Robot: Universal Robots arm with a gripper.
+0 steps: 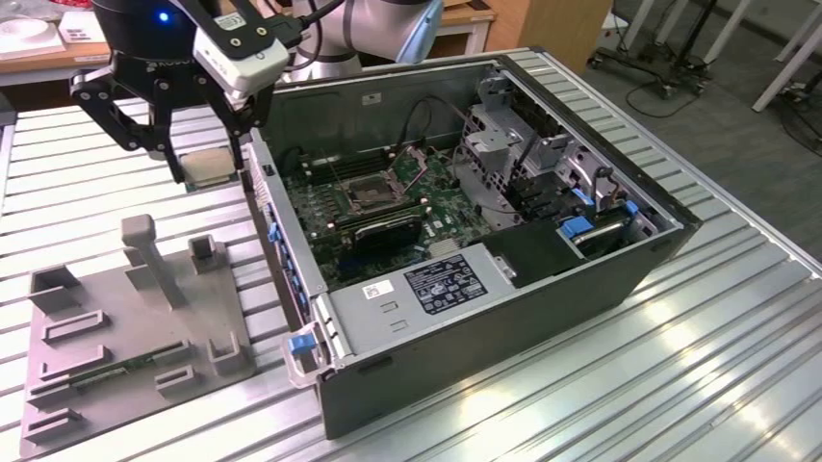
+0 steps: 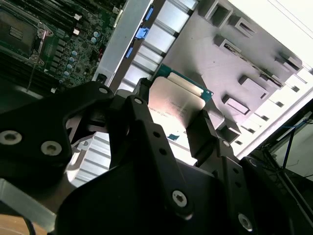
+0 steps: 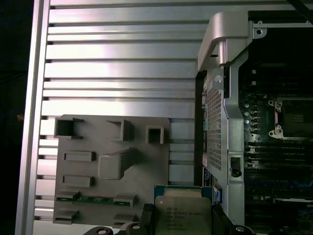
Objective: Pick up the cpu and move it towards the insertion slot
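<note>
hand [image 1: 192,164] gripping cpu [image 2: 176,105], lifted beside case [image 1: 514,318]

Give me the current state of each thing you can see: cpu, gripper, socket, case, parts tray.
cpu: clamped between the gripper fingers, lifted clear of the table, outside the case.
gripper: shut on the cpu, hanging beside the case wall.
insertion slot: empty, frame open.
computer case: lying on its side, side panel off.
grey holder tray: flat on the table, a narrow green circuit strip resting in it.
</note>
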